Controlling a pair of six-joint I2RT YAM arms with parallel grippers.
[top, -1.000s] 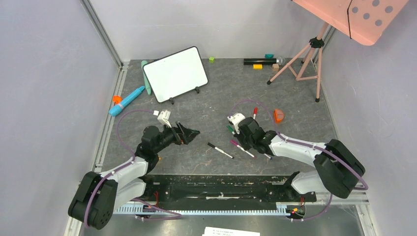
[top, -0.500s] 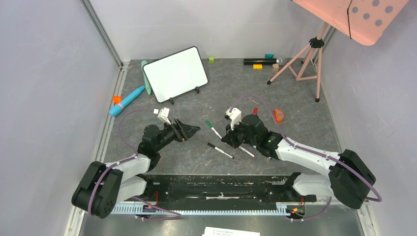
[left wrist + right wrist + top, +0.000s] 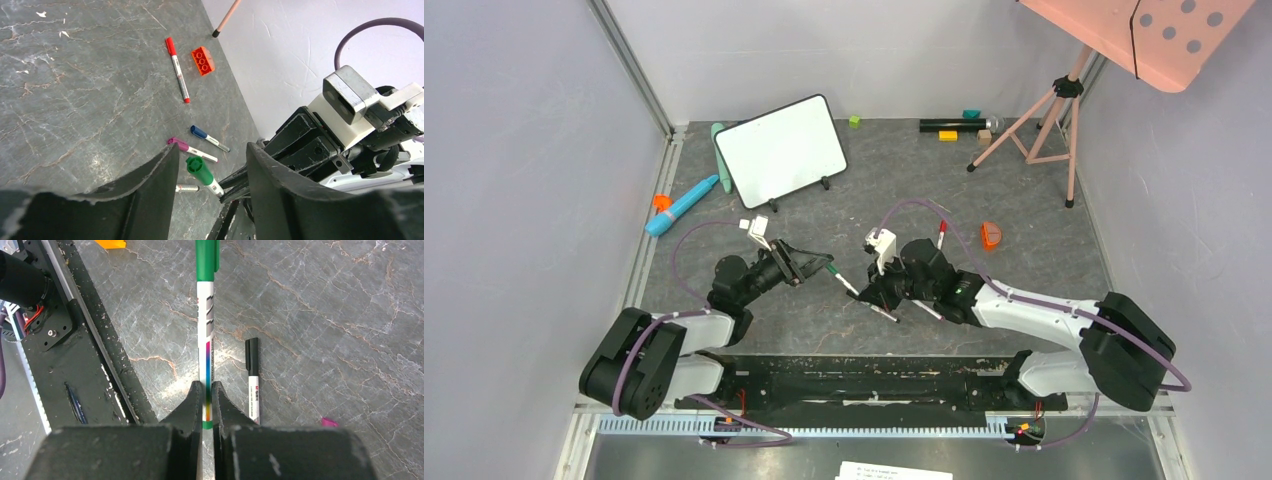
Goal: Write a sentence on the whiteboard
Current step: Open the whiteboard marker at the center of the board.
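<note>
The whiteboard [image 3: 781,150] stands tilted at the back left. Its face is blank and the sentence does not show. My right gripper [image 3: 205,395] is shut on the lower barrel of a green-capped marker [image 3: 205,340], held above the table. In the top view that marker [image 3: 842,280] points left toward my left gripper [image 3: 824,268]. In the left wrist view the marker's green cap [image 3: 199,170] sits between my left fingers [image 3: 165,175], with a gap on each side. The left gripper [image 3: 212,170] is open.
A black marker [image 3: 253,380] lies just right of the held one. A red marker [image 3: 177,70], an orange brick [image 3: 202,60], a blue marker [image 3: 209,139] and a pink marker [image 3: 191,149] lie on the table. A tripod [image 3: 1044,115] with a pink dotted panel [image 3: 1164,35] stands back right. A teal tube [image 3: 682,205] lies left.
My right arm has lifted the green marker and carried it left to the left gripper. The left jaws have narrowed around the cap end.
</note>
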